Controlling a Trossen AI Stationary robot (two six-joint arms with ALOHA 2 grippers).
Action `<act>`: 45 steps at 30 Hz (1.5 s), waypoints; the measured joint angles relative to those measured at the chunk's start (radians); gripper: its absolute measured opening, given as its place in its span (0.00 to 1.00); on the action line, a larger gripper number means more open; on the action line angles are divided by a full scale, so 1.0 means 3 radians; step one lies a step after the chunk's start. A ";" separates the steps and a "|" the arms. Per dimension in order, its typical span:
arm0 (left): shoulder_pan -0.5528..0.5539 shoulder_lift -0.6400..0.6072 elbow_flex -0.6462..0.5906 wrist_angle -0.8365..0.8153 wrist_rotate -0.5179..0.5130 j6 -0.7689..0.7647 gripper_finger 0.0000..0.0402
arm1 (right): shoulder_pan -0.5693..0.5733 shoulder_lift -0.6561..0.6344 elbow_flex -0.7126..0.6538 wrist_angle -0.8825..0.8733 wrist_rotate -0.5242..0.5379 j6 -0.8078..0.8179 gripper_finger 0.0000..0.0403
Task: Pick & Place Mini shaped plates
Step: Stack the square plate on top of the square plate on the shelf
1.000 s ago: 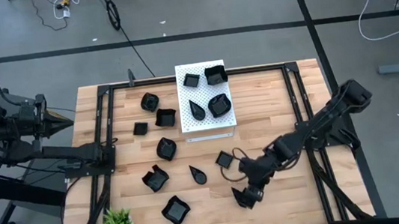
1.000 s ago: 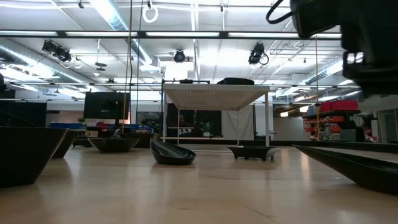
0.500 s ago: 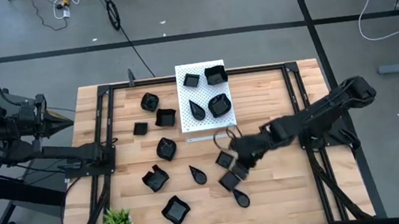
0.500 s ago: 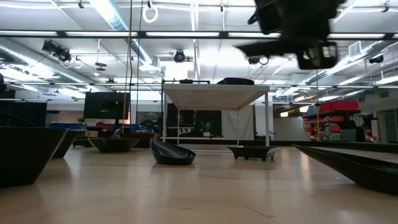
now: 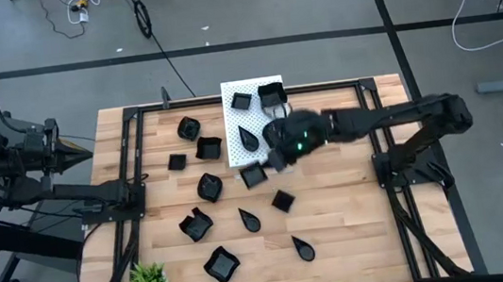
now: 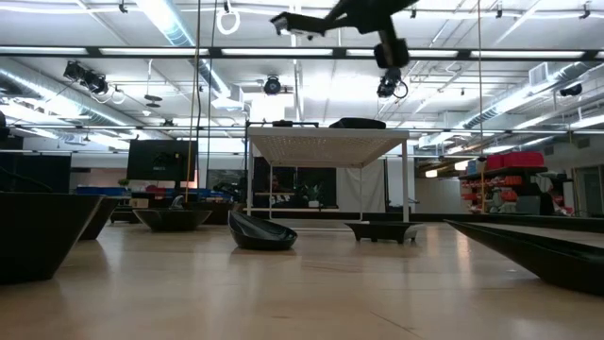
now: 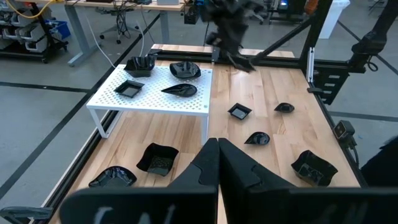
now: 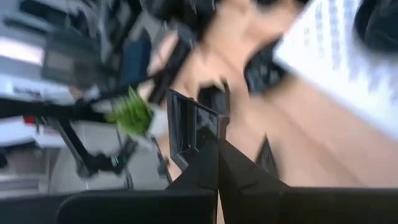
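A: Item: square plate [image 5: 253, 174]. Location?

B: Pinched by its rim between the right fingers [image 8: 196, 180], jutting past their tips, held high off the surface [image 5: 355, 215].

A: What lies nearest those fingers?

B: The board [image 5: 233, 124], directly below and beside them, with four plates on it. The loose plates [image 5: 282, 199] are spread across the surface, farther from the fingertips.

A: Step in hand?

B: By my reading, carry: plate picked, not yet placed.

A: Next move calls for?

B: Probably lowering over a bare patch of board, clear of the four, then letting go.

A: Left fingers [image 7: 199, 174]?

B: Pressed together, holding nothing, parked off the surface's edge.

A: Brands, labels, writing?

B: None legible.
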 joint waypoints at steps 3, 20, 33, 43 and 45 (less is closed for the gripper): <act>0.0000 0.0000 0.0000 0.0000 0.0000 0.0000 0.01 | -0.0195 0.0000 0.0135 0.0011 -0.0001 0.0000 0.00; 0.0000 0.0000 0.0000 0.0000 0.0000 0.0000 0.01 | -0.0890 0.0039 0.0288 0.0304 0.0135 0.0404 0.00; 0.0000 0.0001 0.0001 0.0000 0.0001 0.0000 0.01 | -0.0984 0.0345 0.0289 0.0445 0.0669 0.1126 0.00; 0.0000 0.0001 0.0001 0.0000 0.0000 0.0000 0.01 | -0.1090 0.0594 0.0289 0.0531 0.0696 0.1527 0.00; 0.0000 0.0001 0.0000 0.0000 0.0001 0.0000 0.01 | -0.1119 0.0610 0.0289 0.0540 0.0720 0.1573 0.00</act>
